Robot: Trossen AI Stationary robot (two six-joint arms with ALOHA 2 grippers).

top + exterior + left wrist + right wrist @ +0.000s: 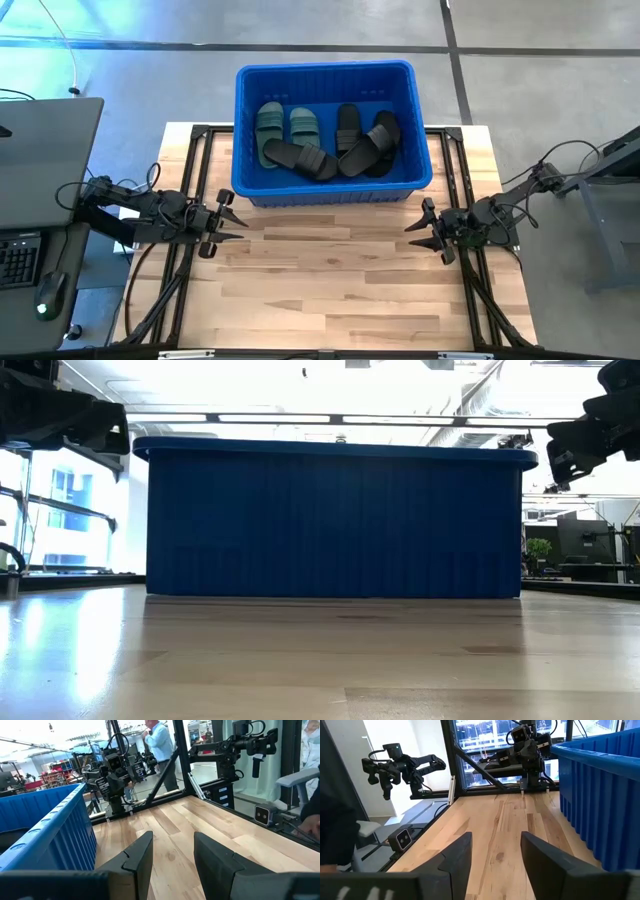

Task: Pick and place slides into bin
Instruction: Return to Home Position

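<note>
The bright blue bin (250, 120) stands at the table's far middle. Inside it lie the slides: two muted green ones (285, 127) side by side at the left, and several black ones (355, 145) lying across each other at the middle and right. My left gripper (232, 216) is open and empty, hovering near the bin's near left corner; it also shows in its wrist view (172, 860). My right gripper (418, 224) is open and empty near the bin's near right corner; its wrist view (495, 857) shows the gap too.
The bin's ribbed wall (330, 525) fills the low view. Bare wooden tabletop (330, 290) lies between and in front of the grippers. A laptop and keyboard (40, 180) sit left of the table. A person (160, 745) stands in the room beyond.
</note>
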